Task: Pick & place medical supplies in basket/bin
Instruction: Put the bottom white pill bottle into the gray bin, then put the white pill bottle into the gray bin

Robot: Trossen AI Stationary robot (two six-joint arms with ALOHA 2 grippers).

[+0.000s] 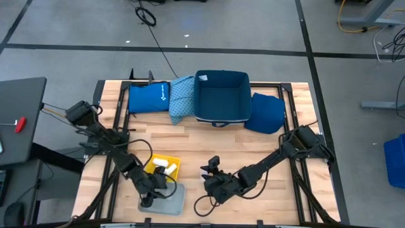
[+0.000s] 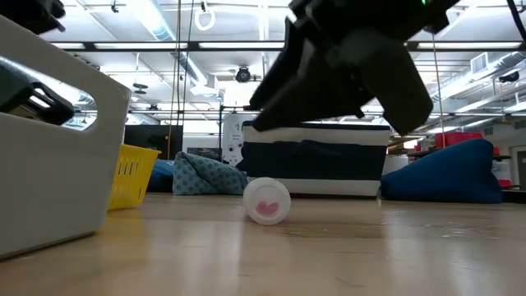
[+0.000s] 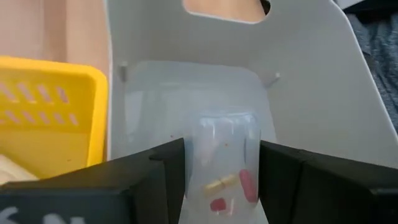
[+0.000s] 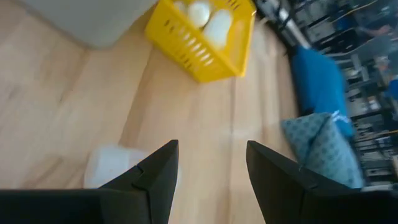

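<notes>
My left gripper [image 1: 149, 197] reaches into a light grey bin [image 1: 173, 201] at the table's near edge, shut on a clear vial [image 3: 224, 180] holding red and yellow pills. My right gripper [image 1: 212, 178] hangs open just above the table, right of the bin. A small white vial [image 2: 267, 200] with a pink end lies on its side on the wood below it. In the right wrist view this vial [image 4: 111, 165] lies off to one side of the fingers, not between them. A yellow basket [image 1: 174, 168] beside the bin holds white tubes [image 4: 210, 18]. My left gripper pinches the clear vial by its two opposite sides [image 3: 194, 168] between its two fingers. The fingers slant down into the grey bin [image 3: 311, 93], and the vial points along them. I cannot tell whether the vial touches the bin's floor.
A dark blue open bin [image 1: 221, 98] stands at the far middle. A teal patterned cloth [image 1: 180, 100] and a blue pouch [image 1: 149, 98] lie to its left, a dark blue cloth [image 1: 266, 113] to its right. Bare wood lies between the grippers and the far row.
</notes>
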